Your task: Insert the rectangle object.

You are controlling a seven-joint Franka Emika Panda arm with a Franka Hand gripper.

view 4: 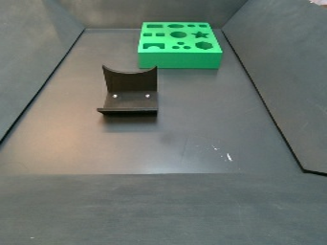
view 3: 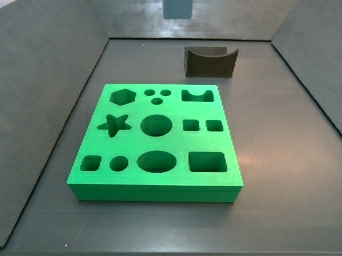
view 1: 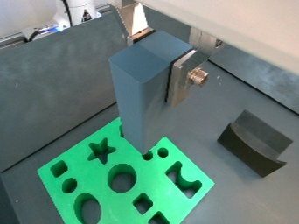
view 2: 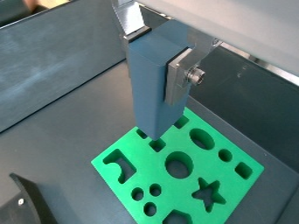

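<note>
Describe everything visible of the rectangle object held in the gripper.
The rectangle object is a plain slate blue-grey bar with an oblong cross-section, smooth and matte, with no markings visible. It hangs upright, clamped near its upper end between the silver fingers of the gripper. Its lower end hovers above the green board, apparently touching nothing. In a side view only its bottom tip shows.

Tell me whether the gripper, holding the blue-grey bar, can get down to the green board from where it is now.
Probably yes. The gripper holds the rectangle object upright above the green board, jaws shut on it. Nothing lies between them; the dark notched block sits off to the side.
</note>
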